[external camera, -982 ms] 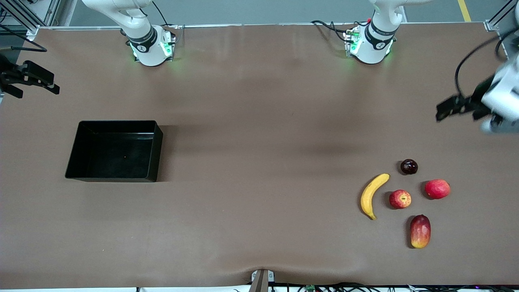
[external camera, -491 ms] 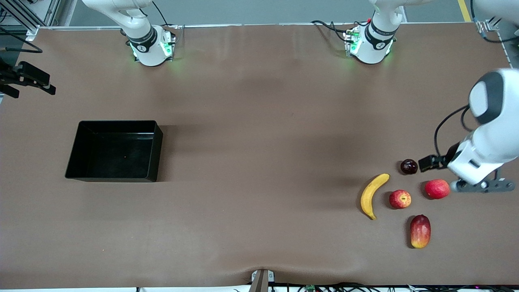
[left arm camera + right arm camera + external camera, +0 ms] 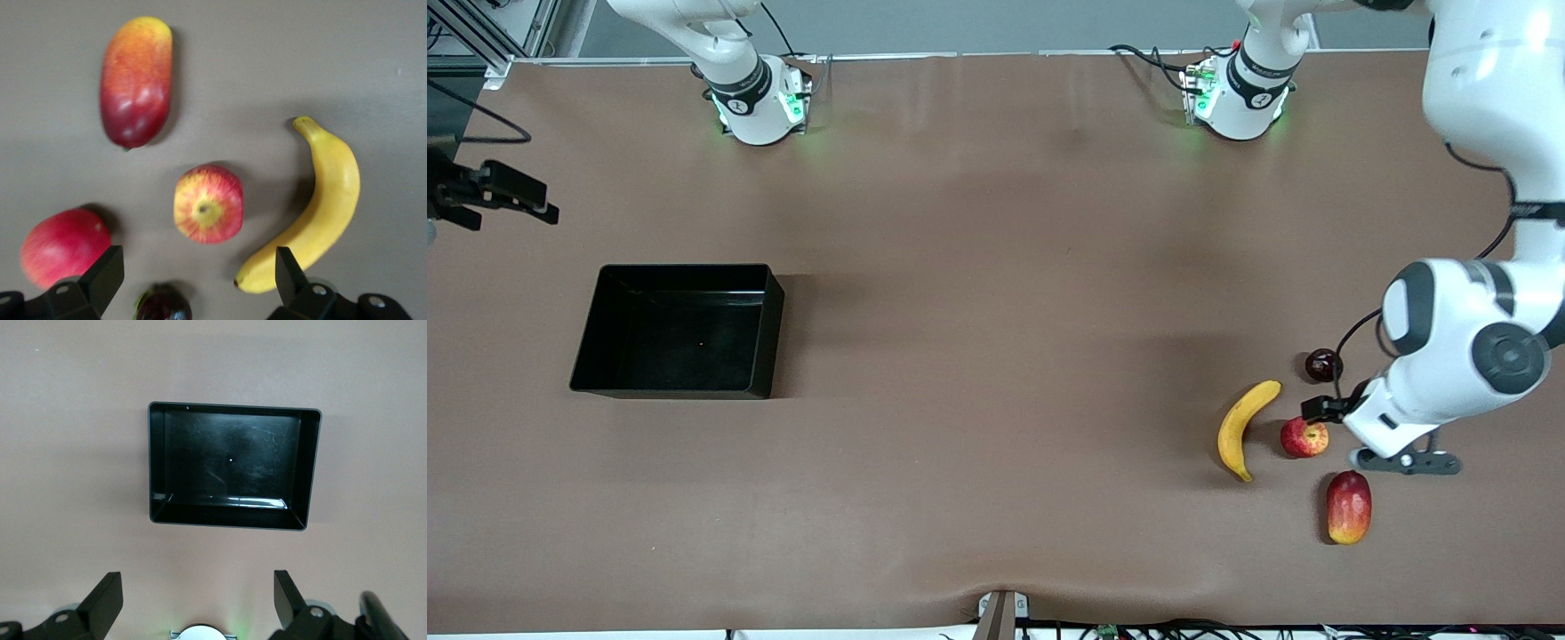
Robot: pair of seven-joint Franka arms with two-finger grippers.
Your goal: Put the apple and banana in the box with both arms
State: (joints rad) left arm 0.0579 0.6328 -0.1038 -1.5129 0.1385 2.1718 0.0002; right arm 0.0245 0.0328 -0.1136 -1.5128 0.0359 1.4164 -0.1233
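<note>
The apple (image 3: 1304, 438) lies between the banana (image 3: 1243, 428) and my left arm's wrist (image 3: 1396, 413). In the left wrist view my left gripper (image 3: 198, 280) is open and empty in the air. It hangs over the bare spot between the apple (image 3: 208, 204) and a dark fruit (image 3: 162, 303), with the banana (image 3: 313, 227) beside one finger. The black box (image 3: 680, 329) stands empty toward the right arm's end. My right gripper (image 3: 511, 191) waits over the table edge there, open and empty (image 3: 197, 600), looking down on the box (image 3: 233, 520).
A red-and-yellow mango-like fruit (image 3: 1348, 507) lies nearer the camera than the apple. A dark plum-like fruit (image 3: 1322, 364) lies farther. A pinkish-red round fruit (image 3: 61, 247) sits by my left gripper's other finger, hidden under the arm in the front view.
My left arm has swung in from the table's end and come down over the fruits, covering the pinkish-red fruit in the front view. The right gripper has barely shifted.
</note>
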